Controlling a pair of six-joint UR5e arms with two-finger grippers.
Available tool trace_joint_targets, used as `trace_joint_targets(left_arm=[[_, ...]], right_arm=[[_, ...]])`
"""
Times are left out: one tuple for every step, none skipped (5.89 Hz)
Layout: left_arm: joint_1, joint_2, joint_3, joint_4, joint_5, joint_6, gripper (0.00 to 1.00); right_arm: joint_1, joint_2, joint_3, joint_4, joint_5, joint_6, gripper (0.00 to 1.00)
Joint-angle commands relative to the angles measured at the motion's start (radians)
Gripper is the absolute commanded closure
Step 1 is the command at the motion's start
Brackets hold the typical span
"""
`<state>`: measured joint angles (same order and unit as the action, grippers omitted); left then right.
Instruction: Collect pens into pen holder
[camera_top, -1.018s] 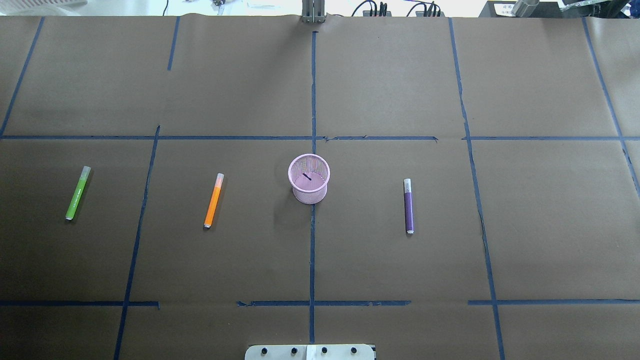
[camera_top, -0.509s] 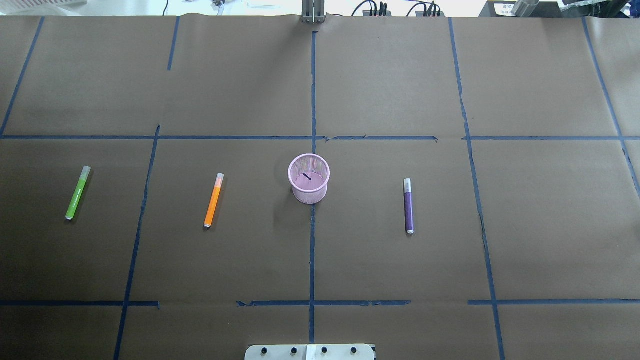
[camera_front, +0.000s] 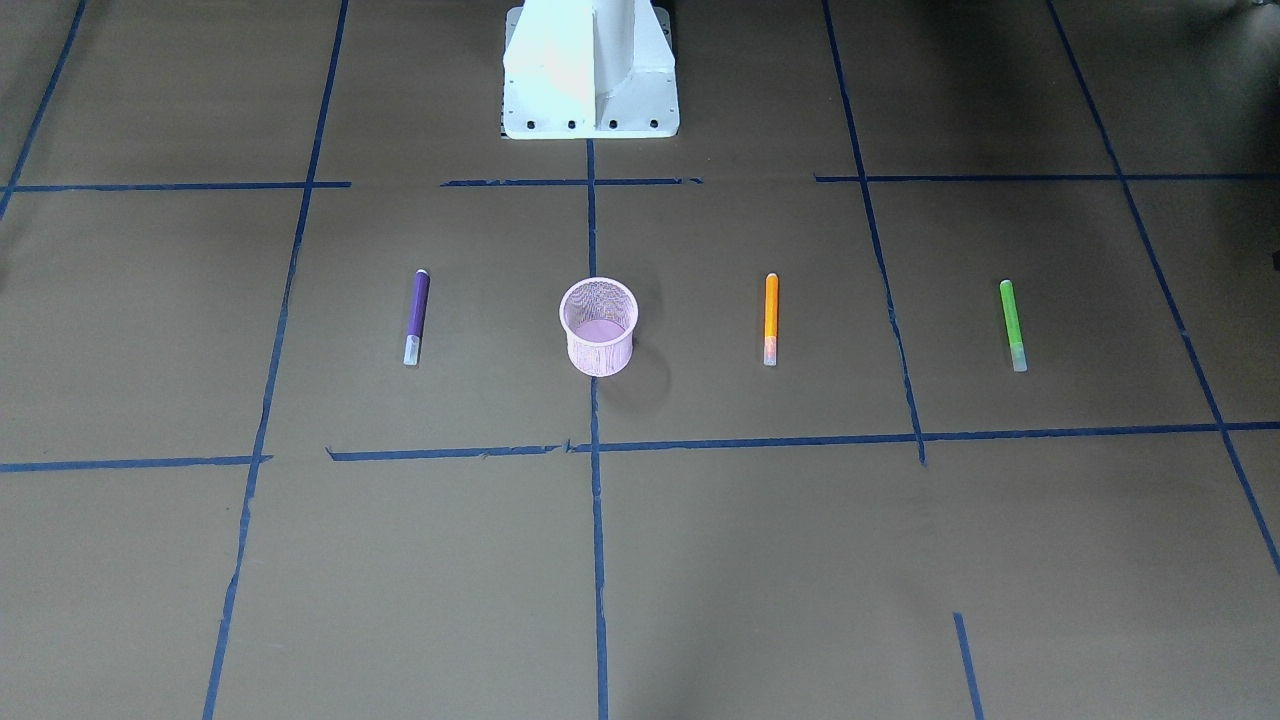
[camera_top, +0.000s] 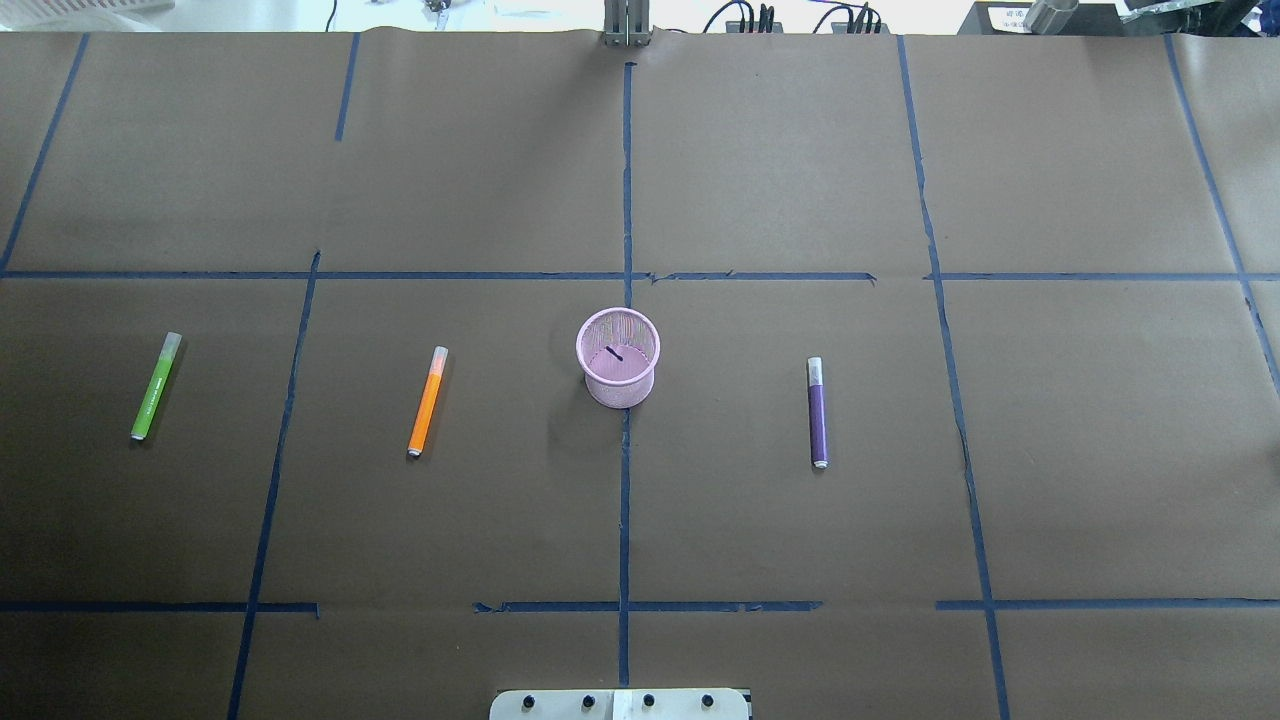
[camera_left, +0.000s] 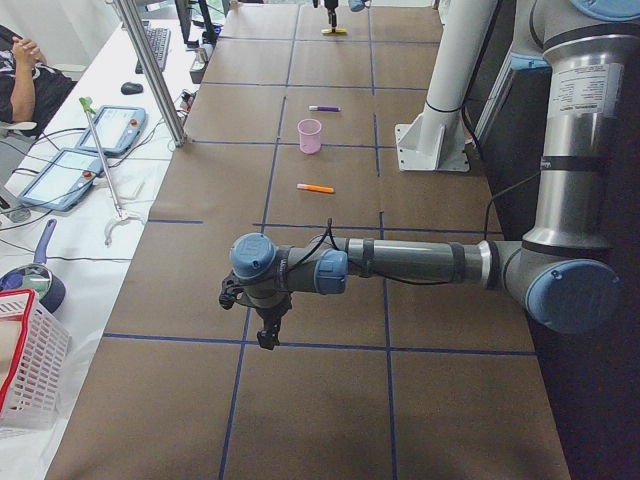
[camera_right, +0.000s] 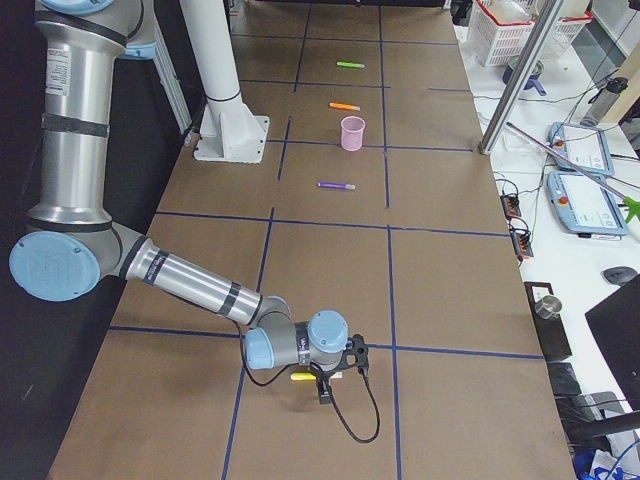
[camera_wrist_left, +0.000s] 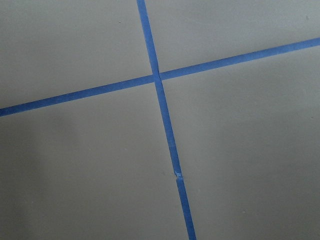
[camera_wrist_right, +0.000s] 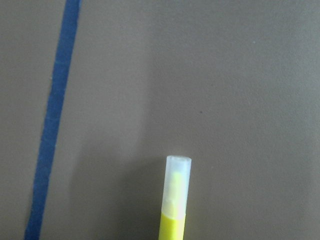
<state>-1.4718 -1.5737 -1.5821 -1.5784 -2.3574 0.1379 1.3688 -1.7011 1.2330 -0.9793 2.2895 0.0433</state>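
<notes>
Soft, even light falls from overhead on the brown table paper (camera_top: 780, 170). The pink cup (camera_front: 598, 326) casts only a faint, blurred shadow. Just under the right gripper (camera_right: 325, 385), the wrist view is dim, with a broad soft shadow around the yellow pen (camera_wrist_right: 174, 220), its cap slightly out of focus. Below the left gripper (camera_left: 266, 338), the blue tape (camera_wrist_left: 165, 125) is sharp. The overhead view's top strip is blown out white.

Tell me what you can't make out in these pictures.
- Left gripper, right gripper: only in side views; open or shut unclear.
- Yellow pen: cut off by right wrist view's bottom edge.
- Green pen: hidden behind left arm in exterior left view.
- Dark mark in pen holder: too small, overhead.
</notes>
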Motion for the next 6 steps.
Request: trace_joint_targets(left_arm=[[0.083, -0.043, -0.001, 0.0, -0.002, -0.111, 0.0], [0.137, -0.087, -0.001, -0.015, 0.0, -0.212, 0.0], [0.21, -0.104, 0.001, -0.1, 0.001, -0.354, 0.0], [0.279, -0.136, 0.002, -0.2, 0.001, -0.503, 0.0], [0.345, -0.193, 0.008, -0.236, 0.007, -0.579, 0.0], [0.397, -0.206, 0.014, -0.238, 0.01, -0.578, 0.0]], right_arm=[[-0.002, 0.004, -0.003, 0.001, 0.001, 0.001, 0.0], [-0.004, 0.004, -0.003, 0.001, 0.004, 0.003, 0.0], [-0.004, 0.006, -0.001, 0.001, 0.004, 0.004, 0.0], [-0.004, 0.011, -0.001, 0.001, 0.005, 0.004, 0.0], [-0.004, 0.011, -0.001, 0.002, 0.004, 0.003, 0.0], [-0.004, 0.014, -0.001, 0.001, 0.004, 0.004, 0.0]])
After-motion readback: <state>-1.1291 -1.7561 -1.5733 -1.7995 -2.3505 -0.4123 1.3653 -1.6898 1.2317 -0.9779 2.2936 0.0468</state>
